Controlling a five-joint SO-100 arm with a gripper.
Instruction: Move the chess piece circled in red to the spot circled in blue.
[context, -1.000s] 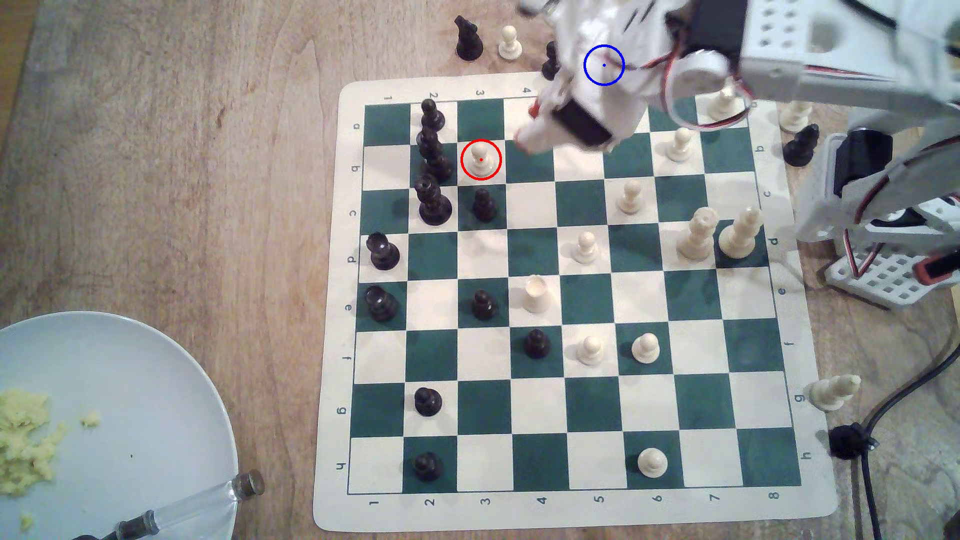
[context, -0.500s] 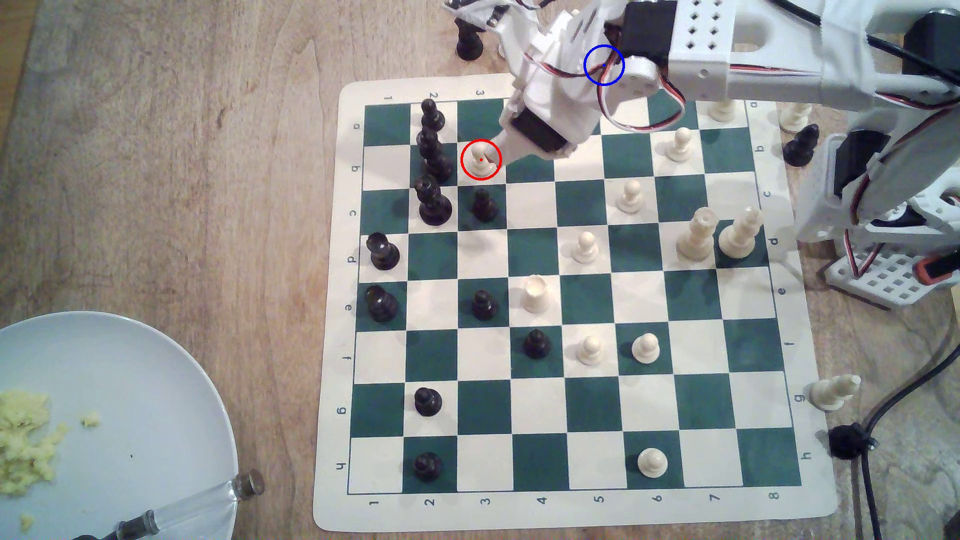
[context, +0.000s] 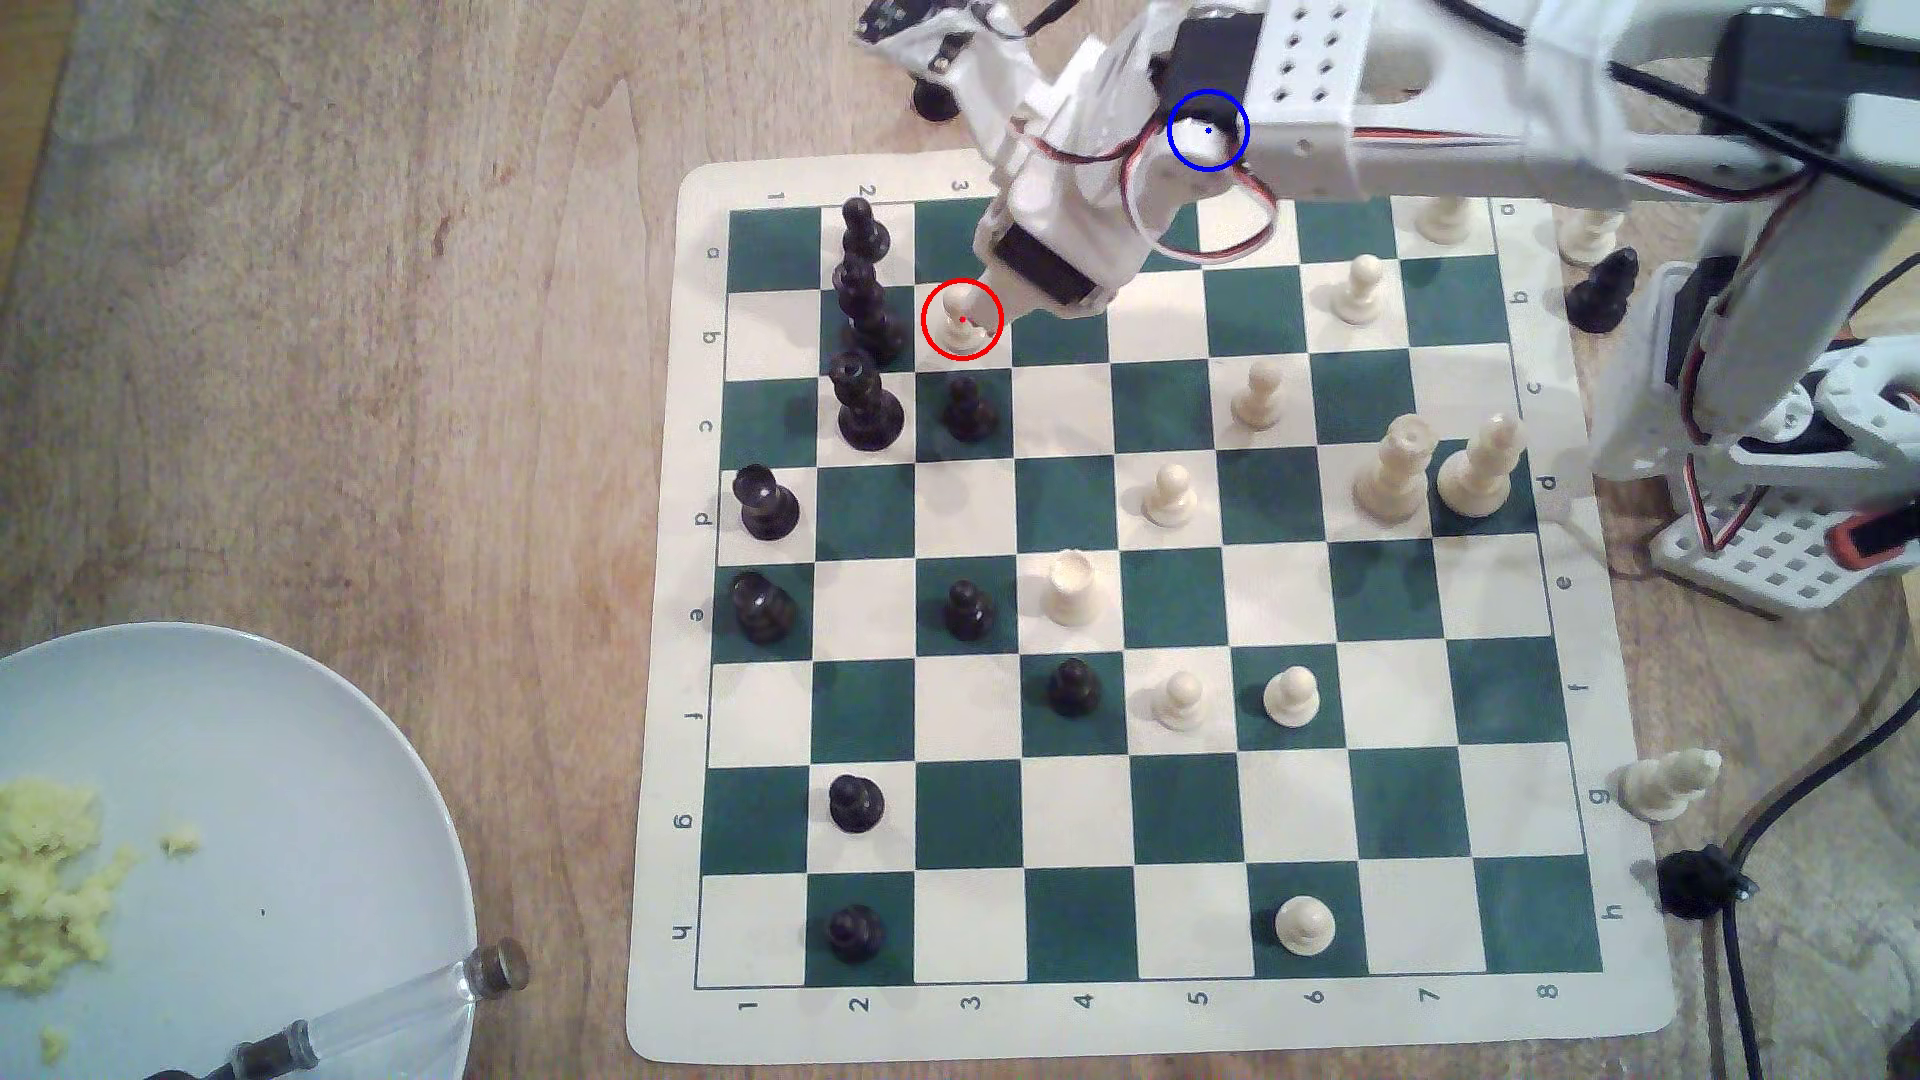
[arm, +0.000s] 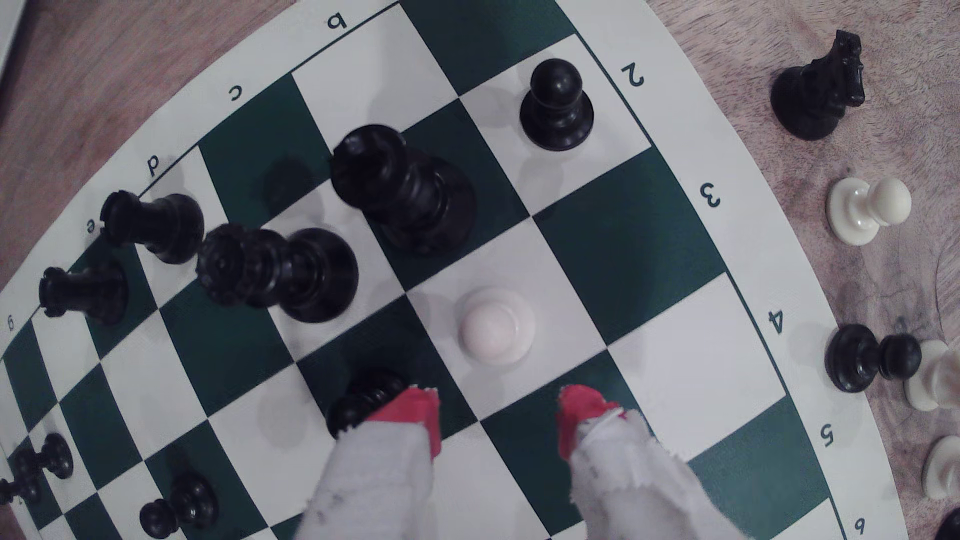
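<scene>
White-wrapped, red-tipped pincer (arm: 497, 410) part open, grasping nothing, poised above the green-and-cream chessboard mat (context: 1081, 1023). Small cream-white plastic pawn with a ball head (arm: 496, 326) standing upright on a light square just ahead of the red tips, lined up with the gap between them, not touching either. Same pawn ringed in red in the exterior view (context: 958, 317). Black pawn (arm: 363, 400) partly hidden behind one fingertip (arm: 415, 415). Thin blue ring with centre dot (context: 1207, 130) drawn over the arm, well behind the pincer.
</scene>
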